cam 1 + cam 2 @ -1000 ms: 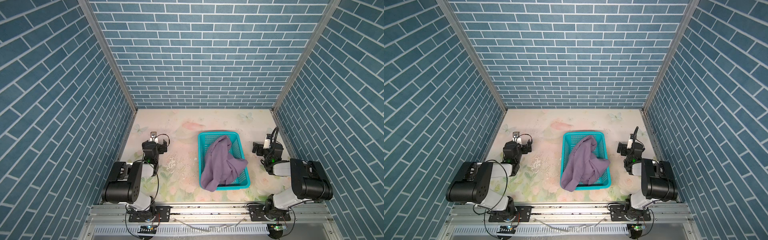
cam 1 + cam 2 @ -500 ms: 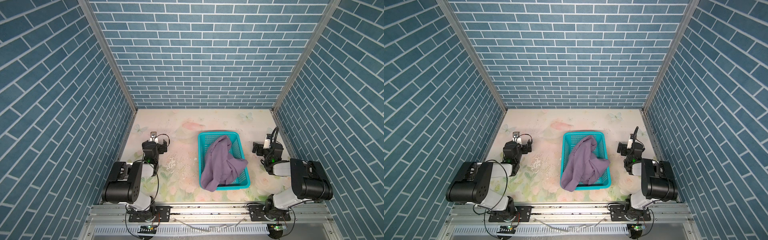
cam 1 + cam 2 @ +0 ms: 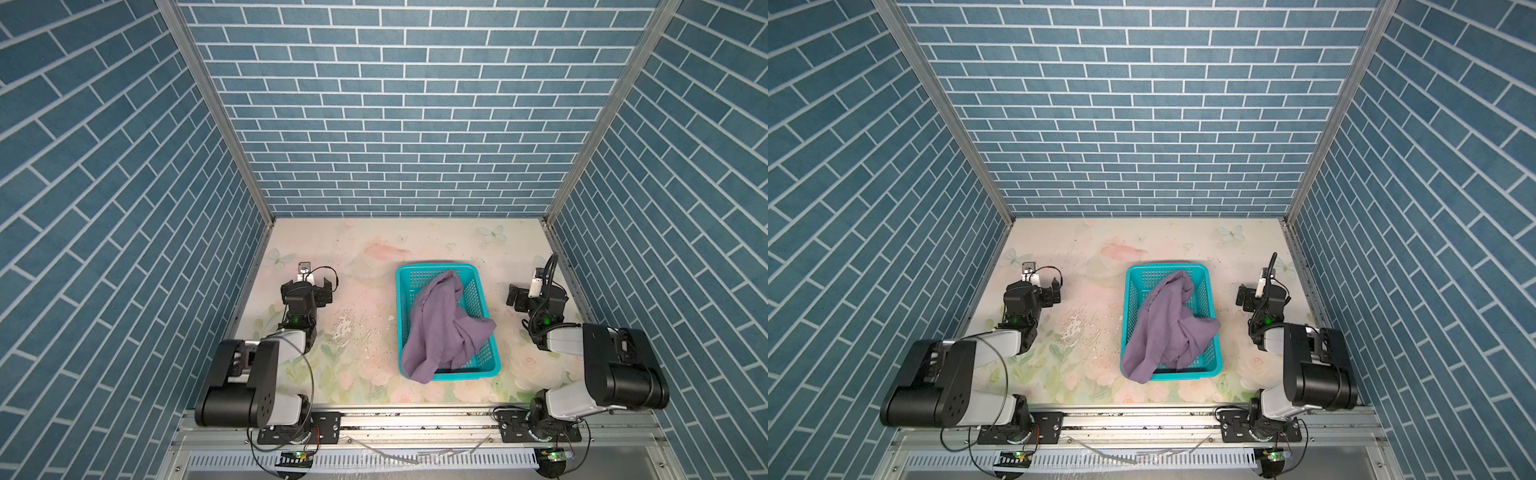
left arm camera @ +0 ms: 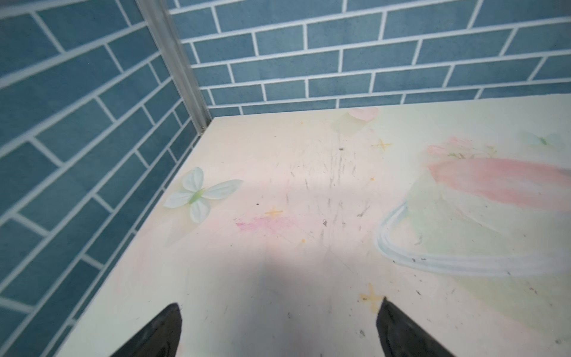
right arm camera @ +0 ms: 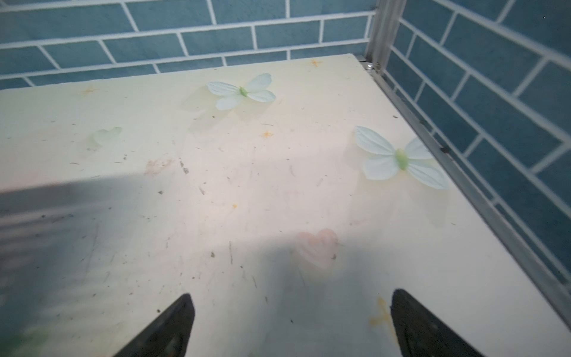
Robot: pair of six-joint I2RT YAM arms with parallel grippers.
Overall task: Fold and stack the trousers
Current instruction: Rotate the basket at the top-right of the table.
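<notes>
Only the arms moved — both top views show trousers [image 3: 440, 332] in basket [image 3: 434, 267]; wrist views, table [image 4: 309, 191].

A pale tabletop [image 3: 457, 249], printed with faded pink flowers and white butterflies [image 5: 241, 91], formed the cell's floor. Blue brick-patterned walls [image 3: 399, 104] rose from its far edge and both sides, joined by aluminium corner posts [image 3: 218, 112]. An aluminium rail [image 3: 415, 424] ran along its near edge. Scuffs and dark specks marked its unevenly lit surface.
</notes>
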